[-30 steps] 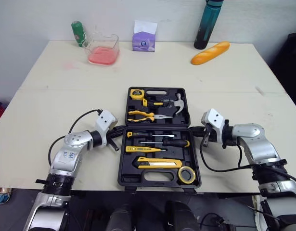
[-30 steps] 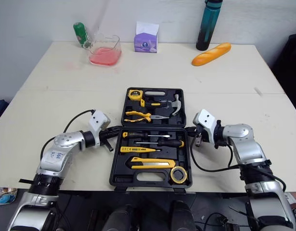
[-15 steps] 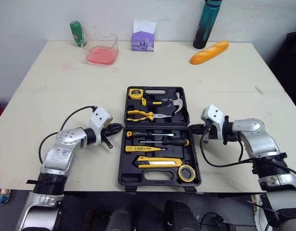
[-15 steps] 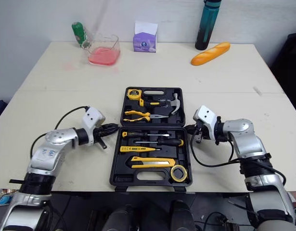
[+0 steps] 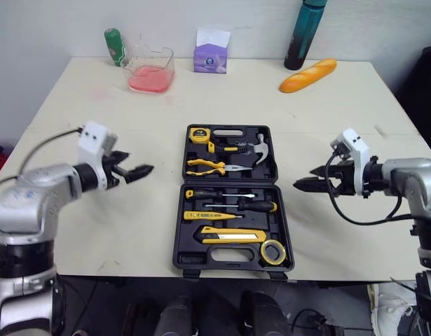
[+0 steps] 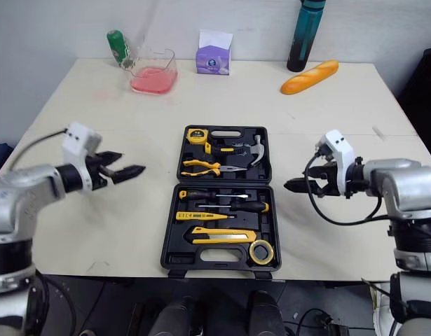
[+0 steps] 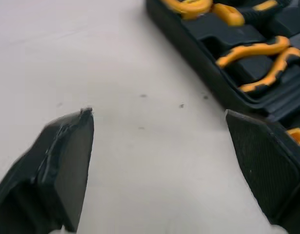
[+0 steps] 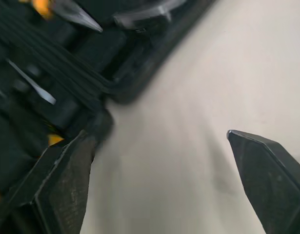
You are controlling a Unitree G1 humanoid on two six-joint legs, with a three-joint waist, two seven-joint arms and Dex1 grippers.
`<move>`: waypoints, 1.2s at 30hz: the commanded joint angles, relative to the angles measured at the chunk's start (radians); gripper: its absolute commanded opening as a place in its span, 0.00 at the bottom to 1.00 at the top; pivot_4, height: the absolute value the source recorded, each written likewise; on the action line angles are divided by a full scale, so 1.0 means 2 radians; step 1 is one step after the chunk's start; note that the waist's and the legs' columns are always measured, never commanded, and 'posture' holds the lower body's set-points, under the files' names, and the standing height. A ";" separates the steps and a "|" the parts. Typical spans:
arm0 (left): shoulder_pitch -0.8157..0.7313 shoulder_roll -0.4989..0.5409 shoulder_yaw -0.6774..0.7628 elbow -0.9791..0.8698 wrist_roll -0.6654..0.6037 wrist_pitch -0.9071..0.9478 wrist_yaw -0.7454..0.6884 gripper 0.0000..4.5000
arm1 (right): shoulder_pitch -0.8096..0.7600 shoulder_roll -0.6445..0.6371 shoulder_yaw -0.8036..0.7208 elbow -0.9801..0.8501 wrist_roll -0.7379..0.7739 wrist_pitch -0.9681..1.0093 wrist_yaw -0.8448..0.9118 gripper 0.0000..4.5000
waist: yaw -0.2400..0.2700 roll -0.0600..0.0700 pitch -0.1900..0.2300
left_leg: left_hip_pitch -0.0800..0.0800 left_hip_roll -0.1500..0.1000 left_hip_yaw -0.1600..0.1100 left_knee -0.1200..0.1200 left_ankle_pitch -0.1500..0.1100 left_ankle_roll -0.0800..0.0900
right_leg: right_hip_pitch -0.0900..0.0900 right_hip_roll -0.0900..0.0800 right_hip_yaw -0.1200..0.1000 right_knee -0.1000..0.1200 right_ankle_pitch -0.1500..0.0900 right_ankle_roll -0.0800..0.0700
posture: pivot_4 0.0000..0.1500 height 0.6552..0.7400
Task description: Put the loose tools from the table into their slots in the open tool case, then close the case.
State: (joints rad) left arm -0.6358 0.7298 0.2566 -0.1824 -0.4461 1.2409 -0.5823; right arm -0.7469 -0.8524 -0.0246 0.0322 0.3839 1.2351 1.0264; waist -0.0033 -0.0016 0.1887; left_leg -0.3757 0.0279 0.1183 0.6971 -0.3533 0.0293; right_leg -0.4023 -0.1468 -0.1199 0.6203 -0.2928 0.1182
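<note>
Beige table [image 5: 96,231] below, open tool case [image 5: 194,260] at its near middle, tools [image 5: 229,207] lying in both halves. My left gripper [image 5: 137,166] hangs wide open off its left side, my right gripper [image 5: 306,179] wide open off its right, neither touching. Whether every slot is filled, I can't tell.

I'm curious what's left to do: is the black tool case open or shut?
Open. The black plastic tool case lies flat, both halves spread, yellow-handled pliers and screwdrivers showing in their slots.
</note>
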 commanded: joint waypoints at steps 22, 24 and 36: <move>-0.178 -0.085 -0.117 0.211 0.023 0.049 0.050 1.00 | -0.176 0.124 0.026 0.148 -0.014 0.110 -0.195 1.00 | -0.002 0.000 0.000 | -0.007 0.000 0.001 0.000 0.002 -0.003 | -0.008 0.006 0.001 0.001 0.000 0.000 | 1.00 1.00; -0.176 -0.087 -0.126 0.217 0.028 0.043 0.051 1.00 | -0.174 0.125 0.027 0.150 -0.015 0.104 -0.201 1.00 | -0.002 0.000 0.000 | -0.007 0.000 0.001 0.000 0.003 -0.004 | -0.008 0.006 0.001 0.001 0.000 0.000 | 1.00 1.00; -0.177 -0.114 -0.126 0.250 0.049 0.020 0.071 1.00 | -0.163 0.131 0.038 0.147 -0.019 0.097 -0.222 1.00 | -0.002 0.000 0.000 | -0.007 0.000 0.001 0.000 0.003 -0.004 | -0.008 0.006 0.002 0.002 0.000 0.000 | 1.00 1.00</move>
State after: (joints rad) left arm -0.9697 0.5002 -0.0068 0.3232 -0.3570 1.2991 -0.4413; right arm -1.0693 -0.5906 0.0620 0.3461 0.3523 1.4404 0.5930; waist -0.0074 -0.0018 0.1886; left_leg -0.3892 0.0286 0.1212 0.6975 -0.3479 0.0216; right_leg -0.4190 -0.1343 -0.1157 0.6243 -0.2927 0.1178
